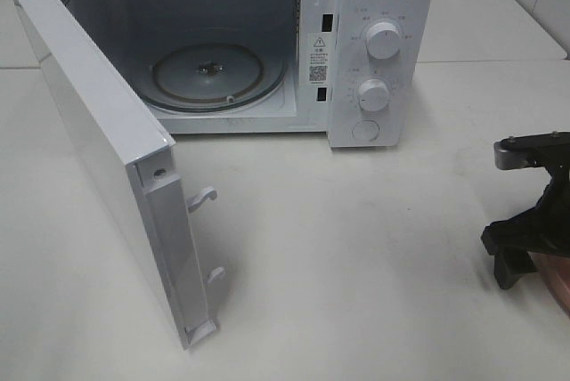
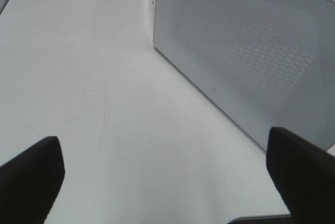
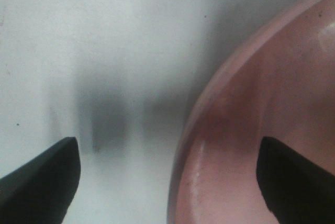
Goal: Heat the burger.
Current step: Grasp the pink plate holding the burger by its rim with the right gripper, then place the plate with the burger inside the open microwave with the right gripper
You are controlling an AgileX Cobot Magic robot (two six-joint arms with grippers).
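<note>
From the high camera I see the microwave (image 1: 378, 7) standing at the back of the counter (image 1: 356, 265) with its door (image 1: 89, 123) swung wide open toward the left side. The two latch hooks (image 1: 203, 197) on the door's free edge point out over the counter. Inside the cavity the glass turntable (image 1: 209, 78) lies bare. On the control panel to the right of the cavity, the upper knob (image 1: 384, 40) sits above the lower knob (image 1: 374, 94).

The burger shows in none of my views, so I cannot tell where it is.

My left tool (image 2: 167, 177) is released. Its two dark fingers (image 2: 31, 177) stand far apart with only bare counter between them, and the perforated face of the door is just ahead and to one side. The high camera does not show this tool.

My right tool (image 3: 167, 182) is low at the right edge of the high view, over the pink plate (image 3: 209, 109). Only a sliver of the plate shows there under the black gripper body. In the wrist view the tool is also released and grasps nothing. One finger (image 3: 42, 177) is over the white counter and the other is over the plate's glossy inner surface, with the plate's rim running between them. The picture is blurred and I cannot tell whether either finger touches the plate or the counter.
</note>
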